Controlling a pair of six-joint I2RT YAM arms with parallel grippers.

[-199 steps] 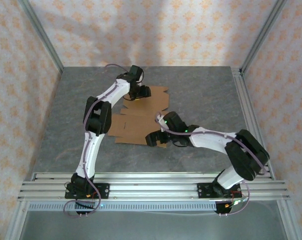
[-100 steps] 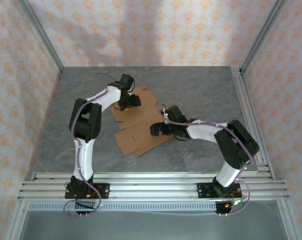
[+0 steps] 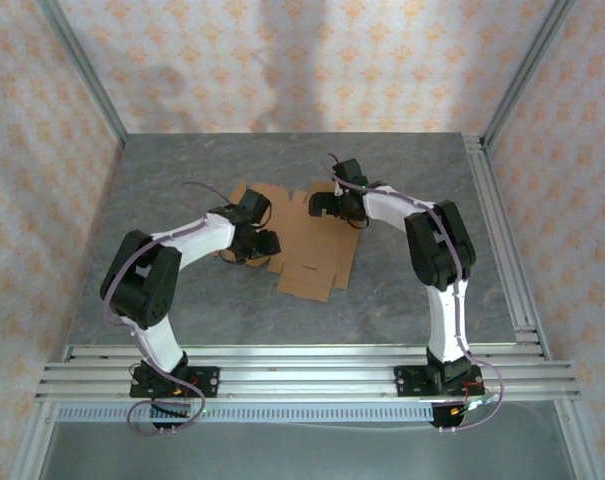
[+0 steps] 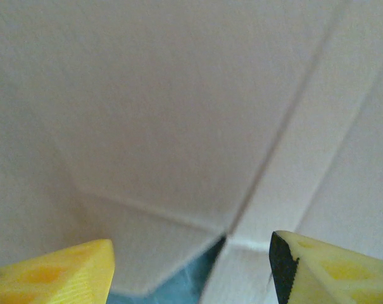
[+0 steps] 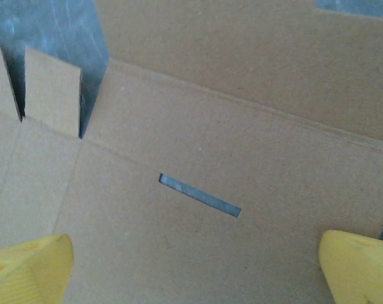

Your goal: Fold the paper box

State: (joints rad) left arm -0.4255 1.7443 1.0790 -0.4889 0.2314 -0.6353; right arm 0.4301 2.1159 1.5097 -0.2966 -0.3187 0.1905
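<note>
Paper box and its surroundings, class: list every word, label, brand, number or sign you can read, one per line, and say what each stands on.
No readable text in any view.
The paper box: plain tan cardboard with creases and a cut slot, no print or label.
The wallpaper: a repeating orange ornament, no letters or numbers.
The table: bare grey surface, no markings.

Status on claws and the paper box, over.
Left claw open, over paper box left side. Right claw open above its slot. Box flat, unfolded on table.
</note>
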